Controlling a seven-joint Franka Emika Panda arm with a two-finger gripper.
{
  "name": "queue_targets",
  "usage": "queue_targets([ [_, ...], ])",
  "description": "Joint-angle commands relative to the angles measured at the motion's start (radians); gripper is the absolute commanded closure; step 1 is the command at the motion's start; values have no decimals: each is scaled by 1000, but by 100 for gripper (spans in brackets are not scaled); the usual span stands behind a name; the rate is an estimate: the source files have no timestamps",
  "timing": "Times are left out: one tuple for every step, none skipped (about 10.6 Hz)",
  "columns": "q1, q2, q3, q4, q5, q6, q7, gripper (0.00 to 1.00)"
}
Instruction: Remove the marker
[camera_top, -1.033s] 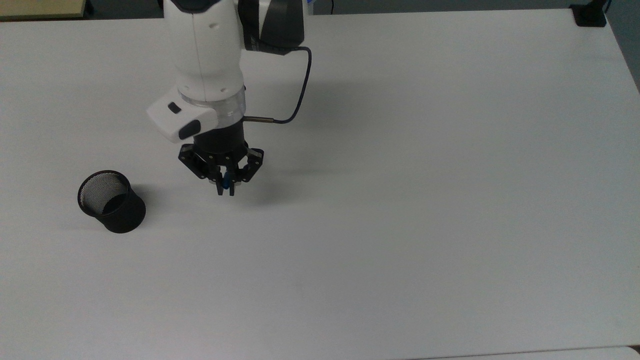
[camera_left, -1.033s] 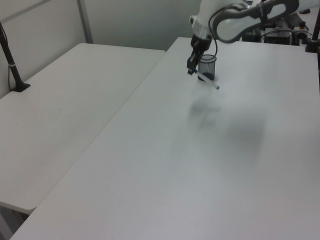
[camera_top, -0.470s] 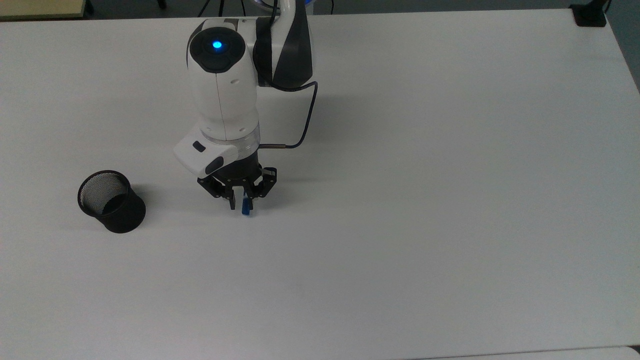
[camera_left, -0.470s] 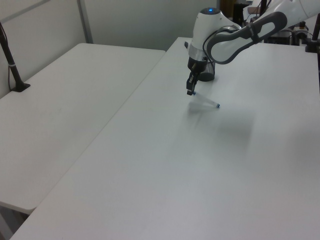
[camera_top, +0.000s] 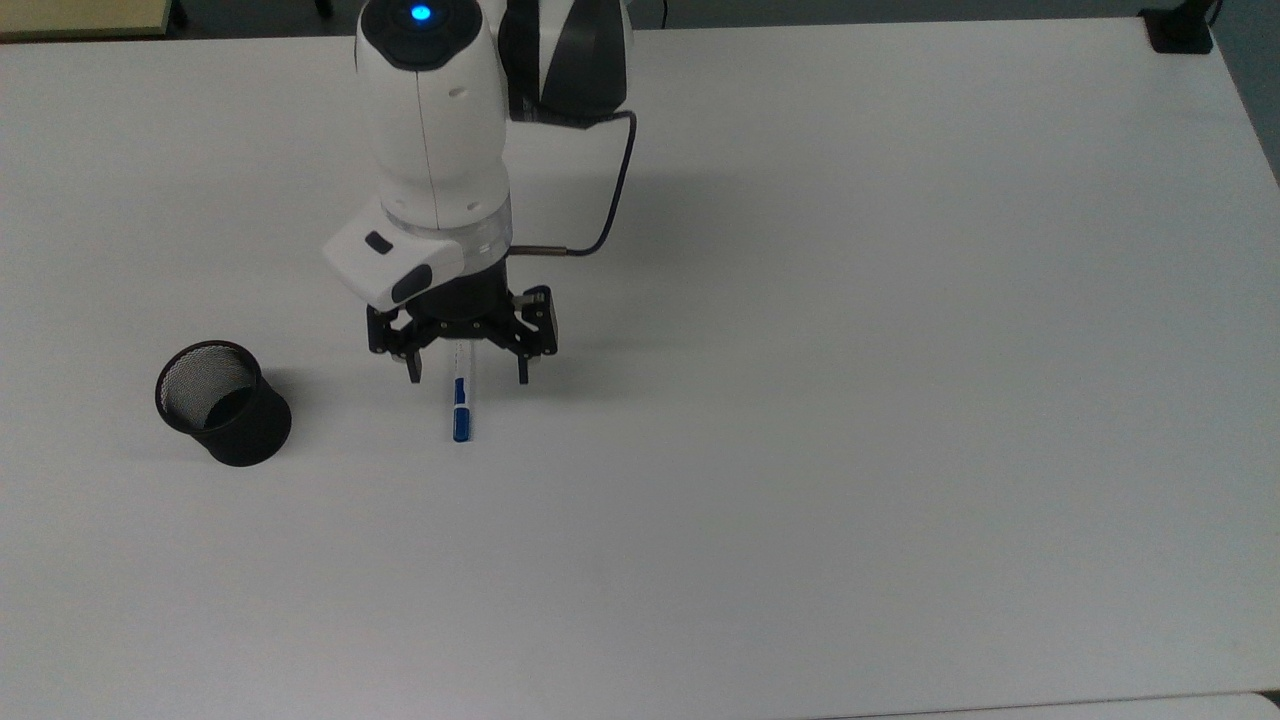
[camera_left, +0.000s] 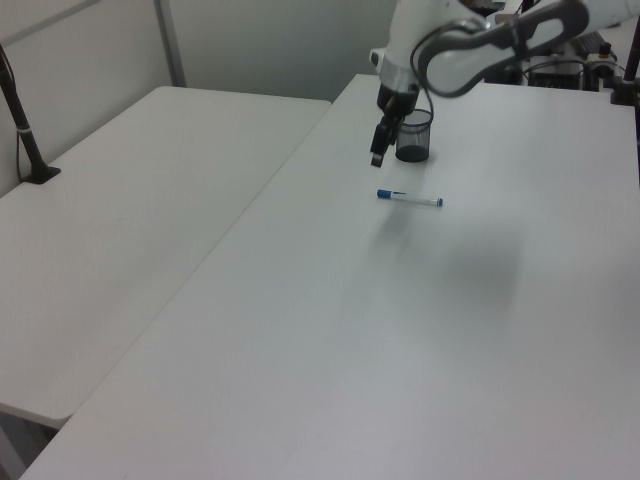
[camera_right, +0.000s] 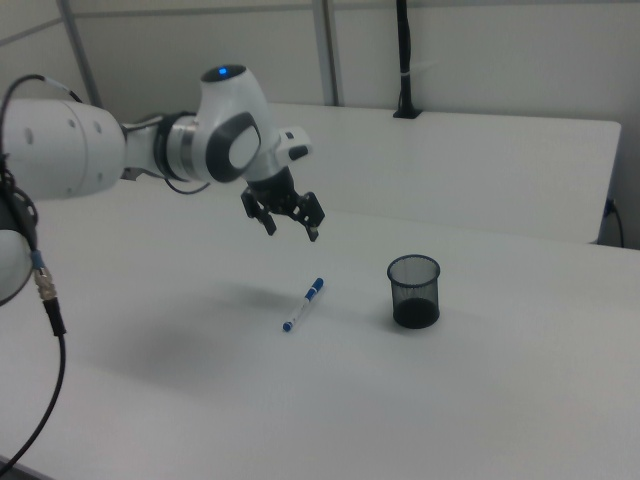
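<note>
The marker (camera_top: 460, 401) lies flat on the white table, white barrel with a blue cap and blue band; it also shows as the marker (camera_left: 409, 198) and the marker (camera_right: 303, 304). My gripper (camera_top: 466, 380) hangs open in the air above the marker's cap end, holding nothing. The gripper (camera_right: 292, 232) is clearly raised off the table in the right view, and the gripper (camera_left: 377, 158) sits above and to the left view's left of the marker. The black mesh cup (camera_top: 222, 403) stands upright and apart from the marker, to the top view's left.
The mesh cup (camera_right: 414, 291) stands to the right view's right of the marker and looks empty. A second white table (camera_left: 120, 210) adjoins on the left view's left. A black post (camera_left: 22, 125) is clamped at its edge.
The gripper opened and let go of the marker, which now lies flat on the table. The gripper has moved only slightly.
</note>
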Motion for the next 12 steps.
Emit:
queue_targets([
  [46,-184,-13,-30,1,-273,14,0],
  [48,-239,-14,-34,2,-347,32,0],
  [54,-282,-16,-34,4,-424,42,0],
  [65,-322,-23,-34,10,-487,45,0],
  [104,-359,-66,-37,22,-527,57,0],
  [162,-391,-122,-51,56,-540,92,0],
  [190,-419,-150,-60,70,-549,129,0],
  [191,-441,-152,-83,70,-561,146,0],
  [189,-441,-152,-90,70,-561,149,0],
  [185,-438,-152,-88,71,-564,154,0],
  [183,-439,-152,-87,71,-569,167,0],
  [180,-438,-152,-84,73,-570,166,0],
])
